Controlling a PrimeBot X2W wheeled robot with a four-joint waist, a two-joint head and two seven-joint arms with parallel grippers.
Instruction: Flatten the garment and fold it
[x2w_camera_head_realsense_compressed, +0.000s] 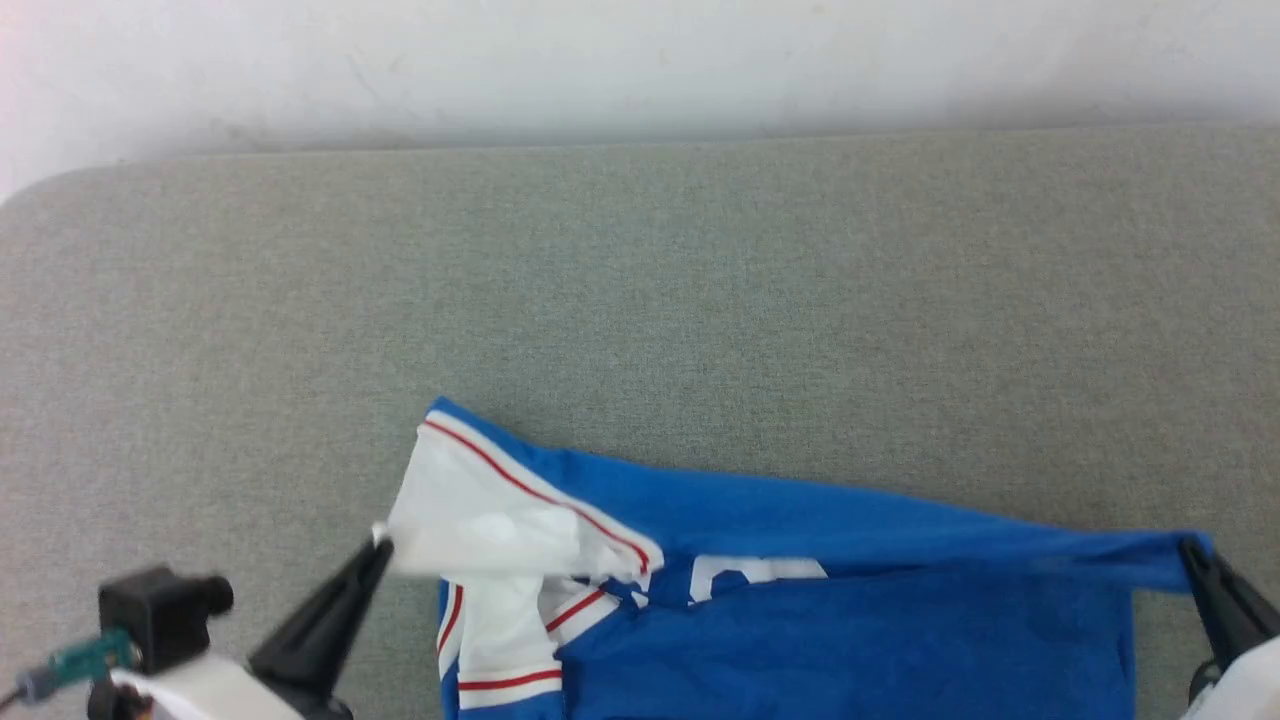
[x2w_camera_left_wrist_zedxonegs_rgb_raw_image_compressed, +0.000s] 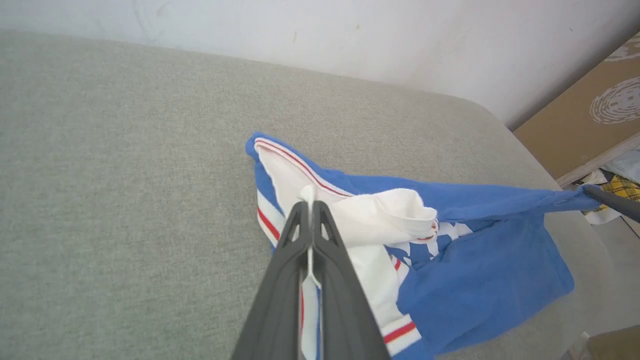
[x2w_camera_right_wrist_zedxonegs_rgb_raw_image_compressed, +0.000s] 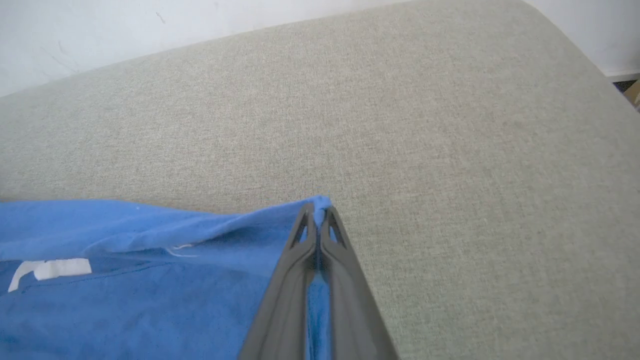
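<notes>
The task looks well under way: the royal-blue jersey shirt (x2w_camera_head_realsense_compressed: 800, 620), at six o'clock on the grey fabric table (x2w_camera_head_realsense_compressed: 640, 280), is stretched between the left gripper (x2w_camera_head_realsense_compressed: 380, 545), closed tight on its white sleeve at eight o'clock, and the right gripper (x2w_camera_head_realsense_compressed: 1190, 548), closed tight on a blue corner at four o'clock, with the folding still to be finished.

Royal-blue garment (x2w_camera_head_realsense_compressed: 850, 620) on a grey-green woven surface (x2w_camera_head_realsense_compressed: 640, 300).
The garment's sleeves are white, edged with red-and-white stripes; a white mark on the blue chest, partly folded under, may be a numeral. The left gripper (x2w_camera_left_wrist_zedxonegs_rgb_raw_image_compressed: 311, 204) and right gripper (x2w_camera_right_wrist_zedxonegs_rgb_raw_image_compressed: 318, 210) are dark grey. The wall (x2w_camera_head_realsense_compressed: 640, 60) behind is off-white, faintly scuffed.
</notes>
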